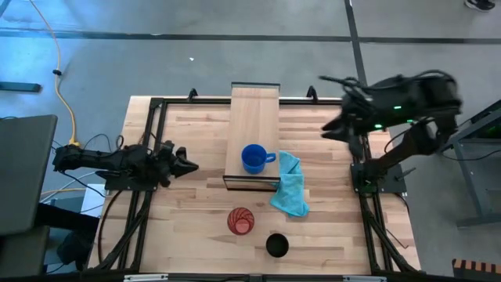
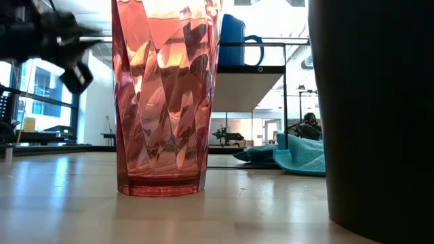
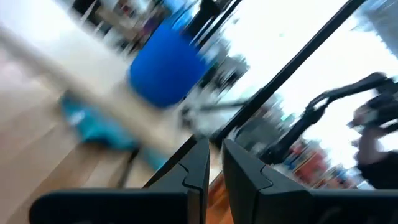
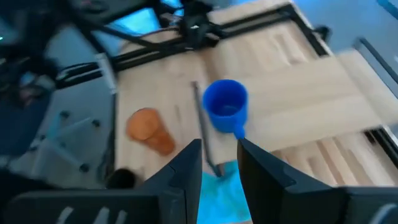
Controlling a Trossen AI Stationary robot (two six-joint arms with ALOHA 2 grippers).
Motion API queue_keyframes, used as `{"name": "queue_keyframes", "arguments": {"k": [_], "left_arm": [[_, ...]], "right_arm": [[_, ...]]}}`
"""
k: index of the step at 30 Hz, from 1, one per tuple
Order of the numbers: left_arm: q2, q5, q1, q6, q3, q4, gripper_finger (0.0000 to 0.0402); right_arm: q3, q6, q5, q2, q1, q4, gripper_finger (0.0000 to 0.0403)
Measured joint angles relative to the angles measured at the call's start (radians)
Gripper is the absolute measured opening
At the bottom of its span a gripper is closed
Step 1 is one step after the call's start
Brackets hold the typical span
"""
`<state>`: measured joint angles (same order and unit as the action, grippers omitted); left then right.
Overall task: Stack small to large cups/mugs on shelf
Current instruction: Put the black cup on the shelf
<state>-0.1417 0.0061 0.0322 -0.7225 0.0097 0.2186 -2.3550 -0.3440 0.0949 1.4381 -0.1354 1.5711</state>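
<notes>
The blue mug stands upright on the near end of the shelf, its handle toward the table's right; it also shows in the right wrist view. The red-orange tumbler and the black cup stand on the tabletop near the near edge, and they loom large in the low view. My left gripper hovers left of the shelf, pointing at it, with its fingers almost together and empty. My right gripper is raised over the table's right side, slightly open and empty.
A light-blue cloth lies crumpled on the table against the shelf's near right corner. Black frame rails run along the table's left and right sides. Bare wood lies between the left gripper and the shelf.
</notes>
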Motion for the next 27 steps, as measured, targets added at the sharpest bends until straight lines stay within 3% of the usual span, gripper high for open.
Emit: {"name": "queue_keyframes", "arguments": {"k": [5,8,13,21,27], "left_arm": [[0.0,-0.025,0.0,-0.087,0.0,0.189,0.0033],[0.0,-0.023,0.0,-0.093,0.0,0.211,0.0033],[0.0,0.05,0.0,-0.177,0.0,0.182,0.0033],[0.0,0.176,0.0,-0.203,0.0,0.152,0.0033],[0.0,0.224,0.0,-0.203,0.0,0.152,0.0033]], "right_arm": [[0.0,0.055,-0.151,-0.066,-0.017,0.0,0.0094],[0.0,0.08,-0.252,-0.082,-0.017,0.0,0.0094],[0.042,0.02,-0.26,-0.078,-0.048,-0.001,0.0094],[0.365,-0.062,-0.259,-0.079,-0.15,-0.019,0.0094],[0.661,-0.18,-0.22,-0.079,-0.236,-0.204,0.0094]]}}
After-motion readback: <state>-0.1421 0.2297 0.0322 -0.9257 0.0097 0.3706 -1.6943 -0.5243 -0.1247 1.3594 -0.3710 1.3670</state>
